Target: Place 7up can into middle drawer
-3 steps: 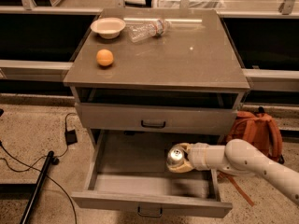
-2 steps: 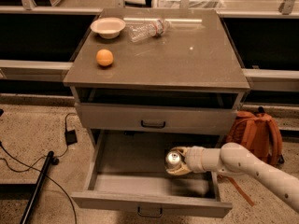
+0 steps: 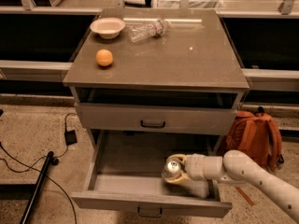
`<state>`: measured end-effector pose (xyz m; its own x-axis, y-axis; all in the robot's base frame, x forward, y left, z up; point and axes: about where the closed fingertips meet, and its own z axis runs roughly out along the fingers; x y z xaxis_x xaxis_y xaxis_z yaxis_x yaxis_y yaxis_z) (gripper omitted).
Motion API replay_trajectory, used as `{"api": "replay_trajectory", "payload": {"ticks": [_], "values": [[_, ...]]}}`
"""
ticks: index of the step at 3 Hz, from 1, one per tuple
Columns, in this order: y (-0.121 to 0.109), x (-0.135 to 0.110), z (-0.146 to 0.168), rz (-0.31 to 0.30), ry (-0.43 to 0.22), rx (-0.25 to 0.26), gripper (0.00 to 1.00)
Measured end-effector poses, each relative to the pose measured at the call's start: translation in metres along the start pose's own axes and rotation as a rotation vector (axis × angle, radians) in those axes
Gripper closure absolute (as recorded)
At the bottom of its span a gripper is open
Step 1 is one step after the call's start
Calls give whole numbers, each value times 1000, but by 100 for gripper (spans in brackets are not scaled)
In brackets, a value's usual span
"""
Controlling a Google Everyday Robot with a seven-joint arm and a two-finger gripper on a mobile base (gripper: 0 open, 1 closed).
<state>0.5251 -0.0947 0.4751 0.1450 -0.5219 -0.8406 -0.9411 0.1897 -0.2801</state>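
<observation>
The 7up can (image 3: 171, 168), silvery with its top facing the camera, sits in my gripper (image 3: 178, 171) inside the open middle drawer (image 3: 121, 190), at its right front part. My gripper is opening around the can, with pale fingers (image 3: 182, 178) curled around its body. My white arm reaches in from the lower right. I cannot tell whether the can touches the drawer's light grey floor. The drawer is pulled far out, below the upper drawer front (image 3: 154, 119) with its dark handle.
On the cabinet top (image 3: 187, 64) lie a white bowl (image 3: 107, 27), an orange (image 3: 104, 58) and a clear plastic bottle (image 3: 145, 30) on its side. An orange backpack (image 3: 254, 134) stands right of the cabinet. Black cables and a dark pole (image 3: 39, 181) lie on the floor at left.
My gripper with the can has moved slightly to the left and a little lower inside the drawer. Nothing else has moved.
</observation>
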Motion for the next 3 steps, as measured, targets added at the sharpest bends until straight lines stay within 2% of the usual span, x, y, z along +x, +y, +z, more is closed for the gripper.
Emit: {"api": "replay_trajectory", "payload": {"ticks": [1,2,3], "values": [[14,5,1,44,43,12,58],[18,14,5,107,97,-2,35],[16,20,13,173,77,-30,12]]}}
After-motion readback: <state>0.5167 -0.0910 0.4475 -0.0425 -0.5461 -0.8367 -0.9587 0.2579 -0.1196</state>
